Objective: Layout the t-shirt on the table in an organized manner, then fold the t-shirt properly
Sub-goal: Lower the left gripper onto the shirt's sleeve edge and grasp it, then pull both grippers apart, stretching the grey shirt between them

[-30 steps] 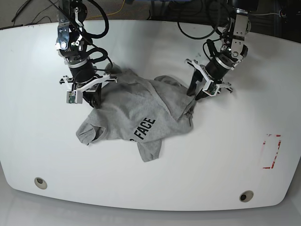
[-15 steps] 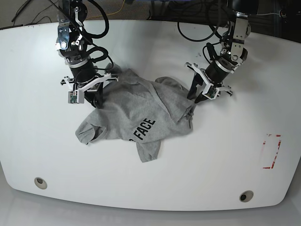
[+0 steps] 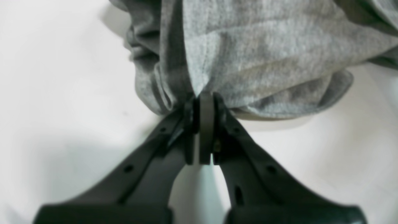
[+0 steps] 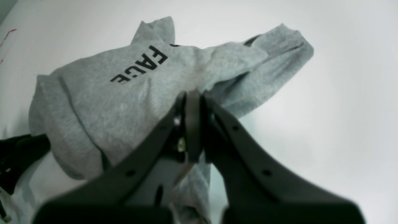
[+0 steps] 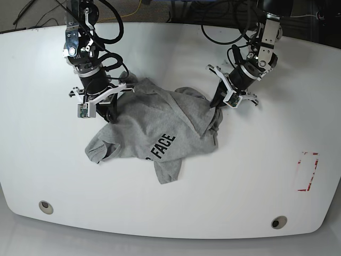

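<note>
The grey t-shirt [image 5: 154, 128] lies crumpled in the middle of the white table [image 5: 250, 176], its black "FACE" lettering facing up. On the base view's right, my left gripper [image 5: 214, 105] is shut on the shirt's right edge. In the left wrist view the pads [image 3: 205, 105] pinch a fold of t-shirt [image 3: 264, 62] fabric. On the base view's left, my right gripper [image 5: 110, 114] is shut on the cloth at the shirt's upper left. From the right wrist view, the right gripper [image 4: 193, 99] presses into the t-shirt [image 4: 102, 93] with its fingers together.
A red rectangular outline [image 5: 307, 170] marks the table at the right. Two small round holes [image 5: 46, 206] [image 5: 278, 222] sit near the front edge. Cables lie beyond the table's far edge.
My left gripper has closed on the shirt's right edge and barely moved. The right gripper has stayed shut in place.
</note>
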